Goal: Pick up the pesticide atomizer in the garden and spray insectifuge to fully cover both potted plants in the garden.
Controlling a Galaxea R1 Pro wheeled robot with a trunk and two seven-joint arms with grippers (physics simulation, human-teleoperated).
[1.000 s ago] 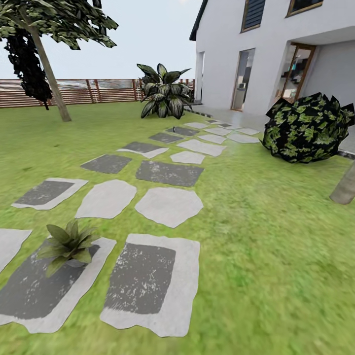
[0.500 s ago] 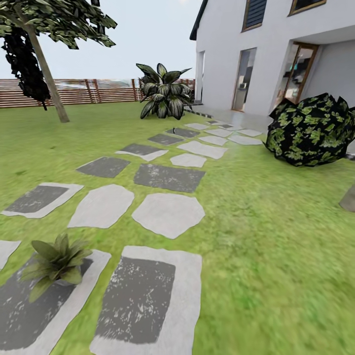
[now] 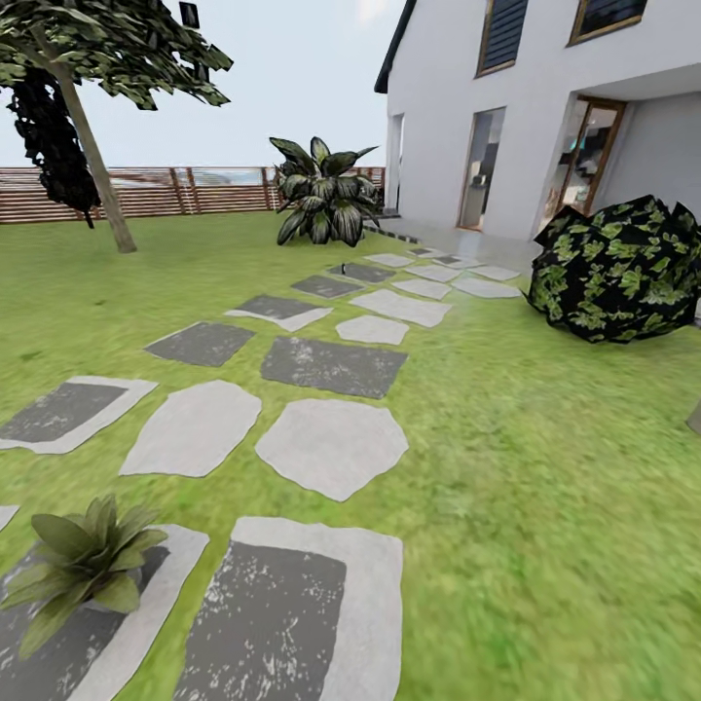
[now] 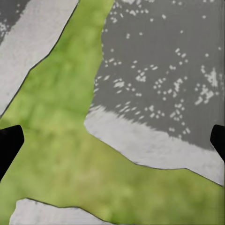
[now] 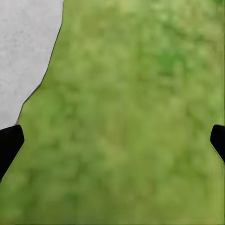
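One potted plant (image 3: 83, 567), a low rosette of pointed green leaves, sits on a stepping stone (image 3: 58, 643) at the lower left of the head view. The pesticide atomizer is likely the small dark upright thing on a far dark stepping stone; no second potted plant can be made out. My left gripper (image 4: 112, 140) is open, its dark fingertips (image 4: 9, 143) at the picture's two sides, over grass and stepping stone with nothing between them. My right gripper (image 5: 112, 140) is open too, fingertips (image 5: 9, 140) wide apart above lawn beside a pale stone.
A path of pale and dark stepping stones (image 3: 331, 448) runs across the lawn toward the white house (image 3: 545, 107). A big dark leafy bush (image 3: 618, 268) stands at the right, another broad-leaved bush (image 3: 321, 195) by the slat fence (image 3: 146, 190), a tree (image 3: 92, 146) at back left.
The camera has moved on: the whole scene has slid down and outward in the head view, and the potted plant now sits nearer the lower left corner. The trunk at the right edge has nearly left view.
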